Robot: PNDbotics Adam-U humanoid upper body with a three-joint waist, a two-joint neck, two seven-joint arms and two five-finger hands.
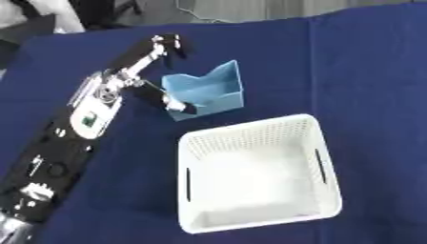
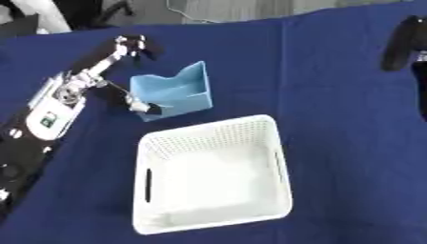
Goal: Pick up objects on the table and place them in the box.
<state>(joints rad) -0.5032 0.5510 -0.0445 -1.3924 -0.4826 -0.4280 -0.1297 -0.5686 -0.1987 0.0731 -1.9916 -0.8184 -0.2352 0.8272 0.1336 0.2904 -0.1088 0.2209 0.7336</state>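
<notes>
A light blue open-topped box (image 1: 208,90) with a notched back wall stands on the blue cloth, just behind the white mesh basket (image 1: 250,127). Nothing shows inside the basket. My left arm reaches in from the lower left, and its hand (image 1: 125,78) sits against the blue box's left side. The fingers (image 1: 160,46) stretch out past the box's far left corner. The thumb (image 1: 177,106) rests at its near left corner. The hand is open and spread along that side. A black part of my right hand (image 2: 404,43) shows at the upper right edge of the right eye view, well away from the box.
The blue cloth (image 1: 367,71) covers the whole table, whose far edge runs along the top. Dark shapes and a pale object (image 1: 33,19) lie beyond that edge at the upper left. Open cloth stretches right of the basket.
</notes>
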